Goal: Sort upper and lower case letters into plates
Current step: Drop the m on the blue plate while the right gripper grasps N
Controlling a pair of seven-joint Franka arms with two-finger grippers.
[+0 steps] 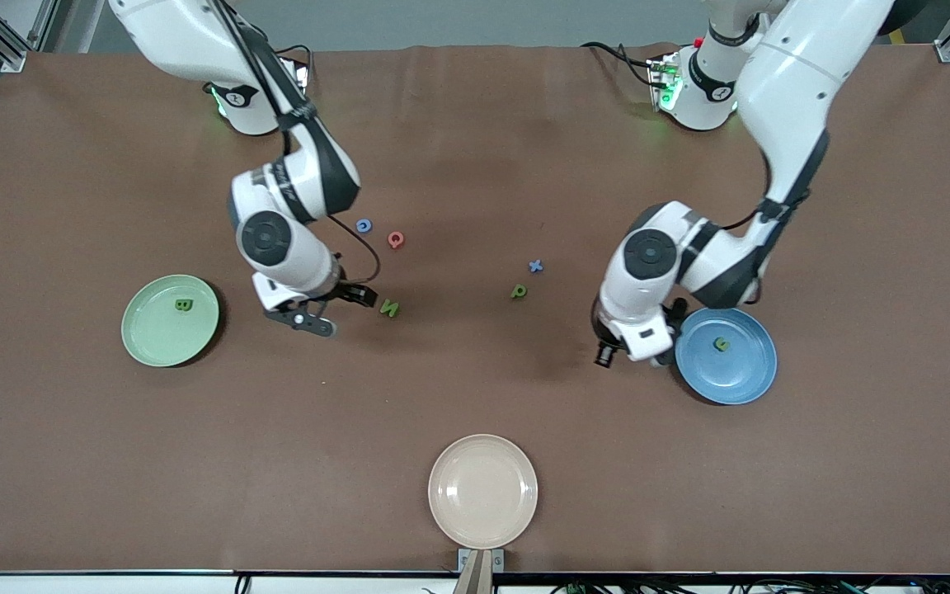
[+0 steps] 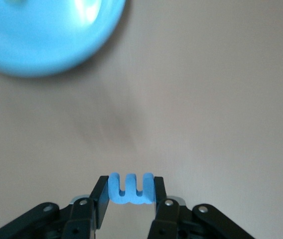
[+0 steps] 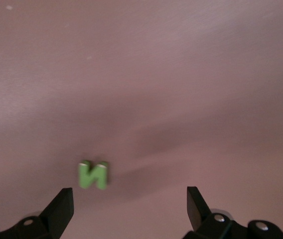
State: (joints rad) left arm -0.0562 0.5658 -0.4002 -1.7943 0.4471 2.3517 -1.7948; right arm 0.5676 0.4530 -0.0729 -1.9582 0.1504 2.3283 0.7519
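Note:
My left gripper (image 2: 130,185) is shut on a blue letter (image 2: 131,189) shaped like an m or w, held off the table beside the blue plate (image 1: 745,375), whose rim shows in the left wrist view (image 2: 42,45). One green letter (image 1: 721,344) lies in that plate. The mint green plate (image 1: 157,342) holds a green B (image 1: 184,304). My right gripper (image 1: 343,312) hangs open low over the table, and a green N (image 1: 390,308) lies just ahead of its fingertips (image 3: 64,199), off to one side, not between them (image 3: 93,175).
Loose on the mid table are a blue letter (image 1: 364,225), a red letter (image 1: 395,240), a blue x (image 1: 535,266) and a green p (image 1: 519,290). A cream-beige plate (image 1: 483,491) sits at the table edge nearest the front camera.

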